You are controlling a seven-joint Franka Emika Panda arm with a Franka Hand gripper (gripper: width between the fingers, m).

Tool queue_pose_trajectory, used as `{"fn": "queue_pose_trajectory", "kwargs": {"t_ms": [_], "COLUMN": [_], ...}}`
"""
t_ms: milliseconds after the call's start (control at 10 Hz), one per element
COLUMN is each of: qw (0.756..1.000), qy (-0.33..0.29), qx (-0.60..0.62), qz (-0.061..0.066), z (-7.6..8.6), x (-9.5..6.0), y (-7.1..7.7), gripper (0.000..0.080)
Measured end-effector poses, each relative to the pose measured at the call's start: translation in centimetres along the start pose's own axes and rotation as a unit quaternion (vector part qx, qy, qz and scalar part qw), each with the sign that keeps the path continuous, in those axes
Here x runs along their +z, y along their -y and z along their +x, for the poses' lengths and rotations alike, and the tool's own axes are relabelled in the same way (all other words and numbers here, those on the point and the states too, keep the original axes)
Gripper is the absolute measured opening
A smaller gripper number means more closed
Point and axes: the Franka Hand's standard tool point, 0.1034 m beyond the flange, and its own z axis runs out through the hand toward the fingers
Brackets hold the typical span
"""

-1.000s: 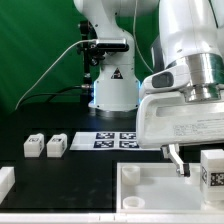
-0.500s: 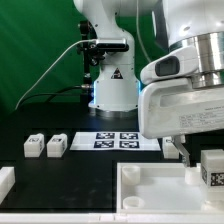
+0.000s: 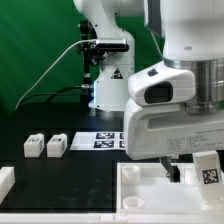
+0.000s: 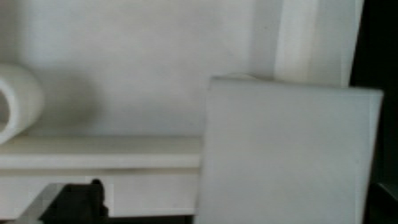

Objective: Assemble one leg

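One leg (image 3: 207, 172), a small white block with a square tag, stands slightly tilted at the large white tray-like part's (image 3: 140, 192) corner on the exterior view's right. My gripper (image 3: 192, 172) is low around it. One dark finger (image 3: 173, 171) stands clear of the leg's side and the other is hidden behind the leg. In the wrist view the leg (image 4: 294, 150) fills one side, with a gap between it and the dark finger (image 4: 80, 203); the tray-like part's rim (image 4: 107, 152) runs behind. Two more legs (image 3: 34, 146) (image 3: 56, 145) lie on the exterior view's left.
The marker board (image 3: 103, 140) lies on the black table behind the gripper. A white part's corner (image 3: 5, 181) shows at the lower edge on the exterior view's left. The robot base (image 3: 108, 85) stands at the back.
The wrist and hand body have swung toward the exterior view's left while the finger stayed low by the tray-like part. The leg now stands slightly tilted at about the same height.
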Motion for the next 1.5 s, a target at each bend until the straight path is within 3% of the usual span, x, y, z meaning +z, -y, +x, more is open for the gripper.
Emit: {"fn": "queue_pose_trajectory", "kwargs": {"t_ms": [200, 400, 800, 1000, 1100, 1200, 1300, 1500], "qw": [1.0, 1.0, 1.0, 0.999, 0.991, 0.979, 0.947, 0.883], "qy": [-0.001, -0.001, -0.001, 0.0, 0.001, 0.002, 0.005, 0.005], "qx": [-0.005, -0.005, 0.0, 0.048, 0.135, 0.204, 0.319, 0.468], "qz": [0.0, 0.0, 0.0, -0.001, 0.004, 0.011, 0.023, 0.035], "z": [0.1, 0.1, 0.1, 0.0, 0.0, 0.1, 0.3, 0.3], "x": [-0.1, -0.1, -0.1, 0.1, 0.1, 0.1, -0.1, 0.2], "y": [-0.2, -0.2, -0.3, 0.5, 0.6, 0.5, 0.2, -0.5], "gripper": [0.0619, 0.0296, 0.0291, 0.0292, 0.0292, 0.0292, 0.0292, 0.0292]}}
